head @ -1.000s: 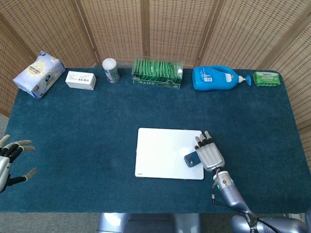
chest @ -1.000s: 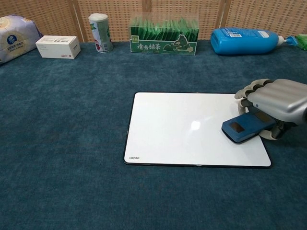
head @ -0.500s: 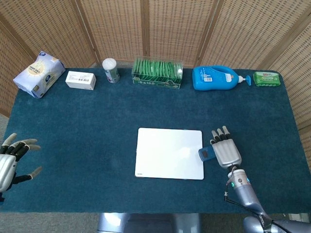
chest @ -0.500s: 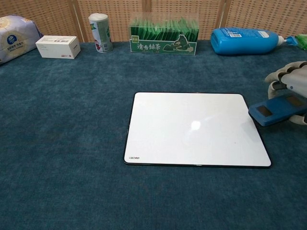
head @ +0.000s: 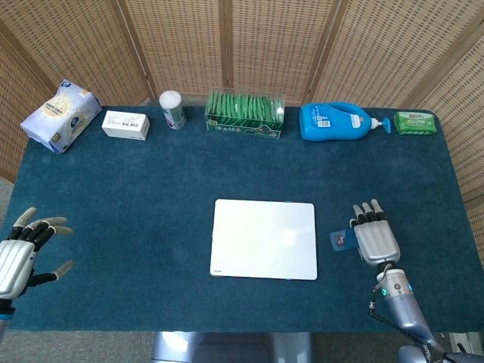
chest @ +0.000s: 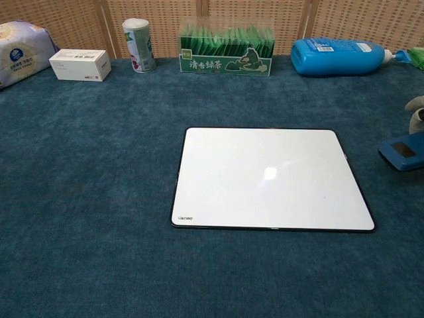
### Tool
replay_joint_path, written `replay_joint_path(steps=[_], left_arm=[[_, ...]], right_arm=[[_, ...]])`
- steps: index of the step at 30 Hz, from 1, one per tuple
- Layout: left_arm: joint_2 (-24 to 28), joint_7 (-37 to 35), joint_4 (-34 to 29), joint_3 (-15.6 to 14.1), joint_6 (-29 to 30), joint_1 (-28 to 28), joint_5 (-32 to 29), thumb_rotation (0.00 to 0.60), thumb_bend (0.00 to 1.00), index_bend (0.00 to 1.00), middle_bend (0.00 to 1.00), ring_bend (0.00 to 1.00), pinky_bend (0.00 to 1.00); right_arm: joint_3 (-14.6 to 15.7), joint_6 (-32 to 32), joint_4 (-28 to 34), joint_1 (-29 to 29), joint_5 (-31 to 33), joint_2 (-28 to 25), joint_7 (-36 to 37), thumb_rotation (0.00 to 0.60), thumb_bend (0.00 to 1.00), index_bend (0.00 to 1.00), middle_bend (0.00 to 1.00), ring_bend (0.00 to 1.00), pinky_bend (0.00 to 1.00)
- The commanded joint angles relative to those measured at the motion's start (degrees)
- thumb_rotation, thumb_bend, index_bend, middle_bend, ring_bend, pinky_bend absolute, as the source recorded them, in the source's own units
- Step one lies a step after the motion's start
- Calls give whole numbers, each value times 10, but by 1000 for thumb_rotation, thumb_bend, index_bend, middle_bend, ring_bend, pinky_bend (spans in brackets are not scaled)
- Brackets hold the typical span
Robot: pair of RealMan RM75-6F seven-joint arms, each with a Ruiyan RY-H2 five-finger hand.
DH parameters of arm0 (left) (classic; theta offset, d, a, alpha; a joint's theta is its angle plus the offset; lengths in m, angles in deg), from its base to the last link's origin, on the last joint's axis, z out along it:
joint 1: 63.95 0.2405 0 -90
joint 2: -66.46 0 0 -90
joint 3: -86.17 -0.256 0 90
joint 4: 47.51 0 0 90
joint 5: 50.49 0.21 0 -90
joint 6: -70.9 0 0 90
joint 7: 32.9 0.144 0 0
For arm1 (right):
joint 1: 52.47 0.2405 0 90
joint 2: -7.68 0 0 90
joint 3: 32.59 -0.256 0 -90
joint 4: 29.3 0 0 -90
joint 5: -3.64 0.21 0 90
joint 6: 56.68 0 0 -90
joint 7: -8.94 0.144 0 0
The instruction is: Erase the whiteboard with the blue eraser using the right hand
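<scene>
Since a second ago the right hand (head: 376, 240) has carried the blue eraser (head: 342, 240) off the whiteboard (head: 264, 239) and out to the right, so both now sit clear of the board's right edge; the left hand (head: 21, 253) has crept a little further into view at the lower left.

From the head view, the whiteboard lies flat near the middle of the blue counter (head: 151, 189), its surface white and unmarked. The eraser is just beside the board's right edge, apart from it, with only its left end showing from under the right hand. That hand lies palm down over the eraser, fingers (head: 367, 210) extended side by side and pointing away toward the far edge, holding it. The left hand hangs at the counter's near left corner with its fingers spread and nothing in them. Along the far edge stand, left to right, a white bag (head: 60, 114), a small white box (head: 125, 124), a white canister (head: 172, 110), a green tea box (head: 246, 114), a blue bottle (head: 336, 122) lying on its side, and a green packet (head: 414, 123).

From the chest view, the whiteboard (chest: 270, 178) fills the middle, a glare spot on its surface. The eraser (chest: 404, 150) shows at the right edge of the picture, well apart from the board, with only a sliver of the right hand (chest: 417, 108) above it. The left hand does not show here.
</scene>
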State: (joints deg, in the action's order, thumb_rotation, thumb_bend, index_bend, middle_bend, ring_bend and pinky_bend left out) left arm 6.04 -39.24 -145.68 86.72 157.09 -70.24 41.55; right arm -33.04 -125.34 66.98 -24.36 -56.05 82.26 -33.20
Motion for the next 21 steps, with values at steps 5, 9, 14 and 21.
replay_joint_path(steps=[5, 9, 14, 21], left_arm=[[4, 5, -5, 0, 2, 2, -2, 600, 263, 356, 279, 261, 73], [5, 8, -9, -1, 1, 1, -2, 600, 263, 355, 279, 261, 73], [5, 12, -12, -1, -1, 0, -1, 600, 264, 356, 279, 262, 73], [5, 21, -18, 0, -4, -2, -4, 600, 263, 355, 279, 261, 73]], right_arm=[[-2, 5, -9, -6, -2, -4, 17, 600, 408, 671, 126, 0, 0], [-1, 8, -15, -9, -4, -4, 25, 600, 408, 664, 126, 0, 0], [-2, 8, -19, -12, -8, -7, 29, 600, 407, 637, 124, 0, 0], [4, 18, -30, -20, -3, -14, 34, 586, 407, 264, 35, 0, 0]])
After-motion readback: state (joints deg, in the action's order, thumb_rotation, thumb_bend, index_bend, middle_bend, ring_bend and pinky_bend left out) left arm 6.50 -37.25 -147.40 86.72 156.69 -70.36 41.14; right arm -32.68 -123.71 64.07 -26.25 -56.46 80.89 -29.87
